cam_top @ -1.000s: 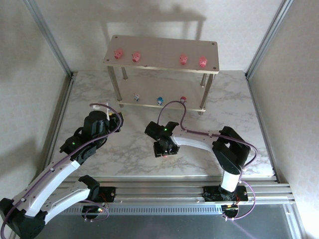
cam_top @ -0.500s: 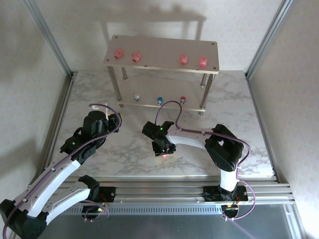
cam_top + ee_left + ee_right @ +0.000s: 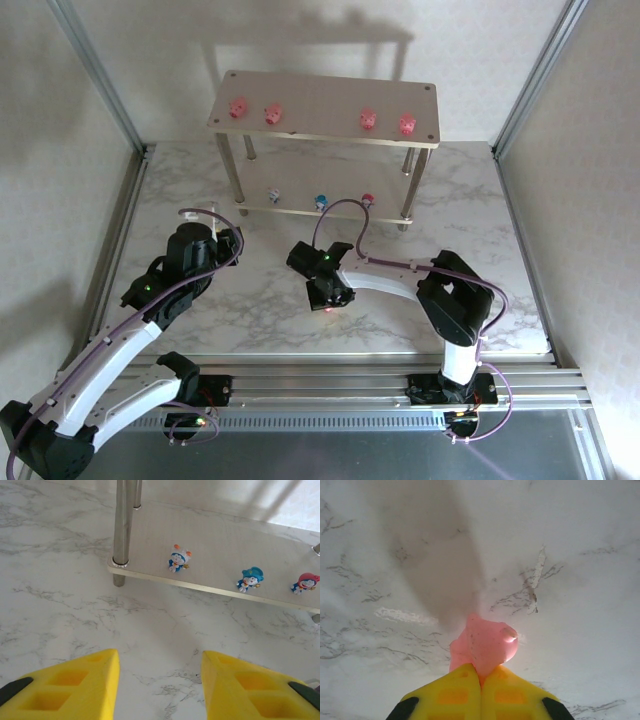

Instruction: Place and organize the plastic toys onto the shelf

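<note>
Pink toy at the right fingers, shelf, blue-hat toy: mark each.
Pink toy (image 3: pixel 482 647): right wrist view, middle of its body.
Shelf (image 3: pixel 320 100): top external view, bare middle of top board.
Blue-hat toy (image 3: pixel 250 578): left wrist view, its face.

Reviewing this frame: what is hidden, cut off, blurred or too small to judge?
Right wrist view: the pink toy is blurred, its base covered by the shut right end effector; whether it touches the table is unclear.
Top view: the lower-tier figurines on the shelf are too small for detail.
Left wrist view: the shelf's upper tier is cut off by the top edge; the open left end effector by the bottom edge.
</note>
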